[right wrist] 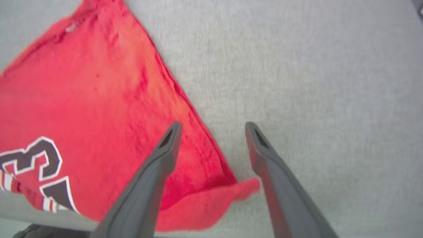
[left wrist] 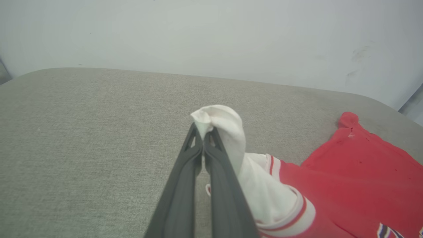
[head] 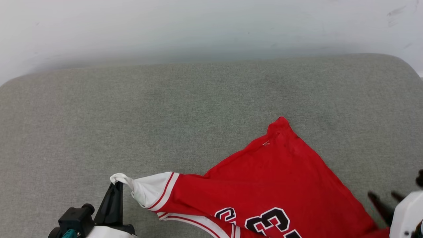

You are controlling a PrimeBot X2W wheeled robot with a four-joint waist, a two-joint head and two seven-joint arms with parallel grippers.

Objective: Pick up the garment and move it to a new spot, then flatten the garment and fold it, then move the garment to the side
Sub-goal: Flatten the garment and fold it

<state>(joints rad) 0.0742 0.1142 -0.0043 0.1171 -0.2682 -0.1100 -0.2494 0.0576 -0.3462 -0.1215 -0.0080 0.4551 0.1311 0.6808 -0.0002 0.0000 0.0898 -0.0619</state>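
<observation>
2 grippers are over a grey cloth-covered surface (head: 165, 109), with a pale wall (head: 198, 26) behind its far edge.

Garment (head: 274, 178): a red jersey on the near right part of the surface. The body is spread roughly flat, with 1 red corner pointing to the far side. Black, white-outlined numbers show at the near edge, partly cut off. A white sleeve (head: 150, 191) with red-and-white striped trim stretches left from the body.

Left gripper (head: 116, 185): near left, fingers pressed together, pinching the bunched white tip of the sleeve. In the left wrist view the cloth puffs out above the fingertips and drapes down 1 side of them. The sleeve is drawn out between the grip and the red body. Its pinched tip is lifted clear of the surface.

Right gripper (right wrist: 213, 127): near right, at the garment's right edge. Its fingers are spread wide with nothing held. In the right wrist view 1 finger is over red cloth and the other over bare grey, with a folded red corner beneath the gap. Cannot tell whether the gripper touches the cloth. That view is slightly blurred.
</observation>
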